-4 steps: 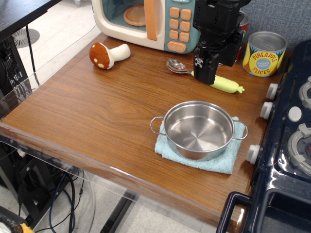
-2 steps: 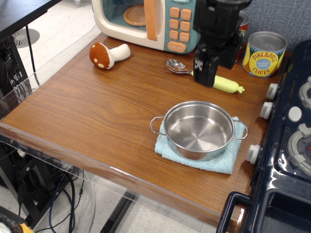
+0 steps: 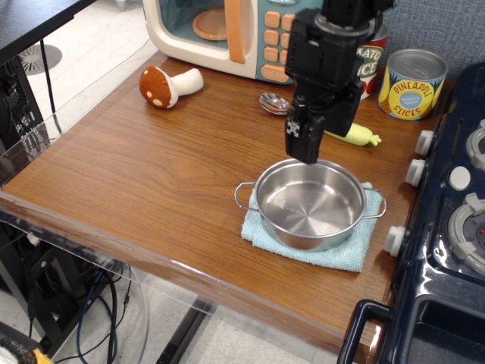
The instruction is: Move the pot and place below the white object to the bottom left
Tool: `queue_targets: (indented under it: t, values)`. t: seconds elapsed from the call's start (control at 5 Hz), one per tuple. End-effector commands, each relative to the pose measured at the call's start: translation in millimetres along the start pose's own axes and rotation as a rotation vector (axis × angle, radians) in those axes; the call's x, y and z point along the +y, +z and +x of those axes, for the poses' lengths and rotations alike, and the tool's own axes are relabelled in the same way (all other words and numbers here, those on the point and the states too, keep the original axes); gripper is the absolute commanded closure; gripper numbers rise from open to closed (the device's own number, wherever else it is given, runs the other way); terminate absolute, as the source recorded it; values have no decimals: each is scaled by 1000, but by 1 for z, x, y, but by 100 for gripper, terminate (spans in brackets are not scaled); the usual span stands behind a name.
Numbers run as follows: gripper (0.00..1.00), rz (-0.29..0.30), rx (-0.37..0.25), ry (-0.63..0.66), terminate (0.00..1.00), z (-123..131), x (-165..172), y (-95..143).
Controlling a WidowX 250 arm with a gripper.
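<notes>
The small shiny steel pot (image 3: 311, 203), with two wire loop handles, stands upright and empty on a light blue cloth (image 3: 345, 254) at the right of the wooden table. My black gripper (image 3: 305, 152) hangs just above the pot's far rim, fingers pointing down, open and holding nothing. A toy mushroom (image 3: 168, 85) with a brown cap and white stem lies at the table's far left.
A toy microwave (image 3: 227, 34) stands along the back edge. A spoon (image 3: 274, 102) and a yellow-green toy (image 3: 356, 134) lie behind the gripper. A pineapple can (image 3: 411, 83) and a second can (image 3: 369, 64) stand at the back right. A dark toy stove (image 3: 455, 227) borders the right side.
My gripper has moved forward and down from beside the microwave to just over the pot's far rim. The pot and the other things have not moved.
</notes>
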State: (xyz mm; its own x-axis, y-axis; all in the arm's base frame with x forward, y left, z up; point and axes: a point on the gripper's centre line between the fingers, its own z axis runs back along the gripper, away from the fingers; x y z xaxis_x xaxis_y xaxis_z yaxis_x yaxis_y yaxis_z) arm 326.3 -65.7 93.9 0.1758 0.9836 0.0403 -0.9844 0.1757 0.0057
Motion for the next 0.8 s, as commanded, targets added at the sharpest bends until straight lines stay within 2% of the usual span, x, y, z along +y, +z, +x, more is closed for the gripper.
queue_targets:
  t: [0.0, 0.2, 0.4, 0.6]
  values:
    - [0, -93, -31, -20, 0, 2, 38, 24]
    - [0, -121, -55, -136, 0, 0, 50, 5]
    - [0, -120, -28, -227, 0, -1, 55, -18]
    - [0, -112, 48, -251, 0, 1, 54, -36]
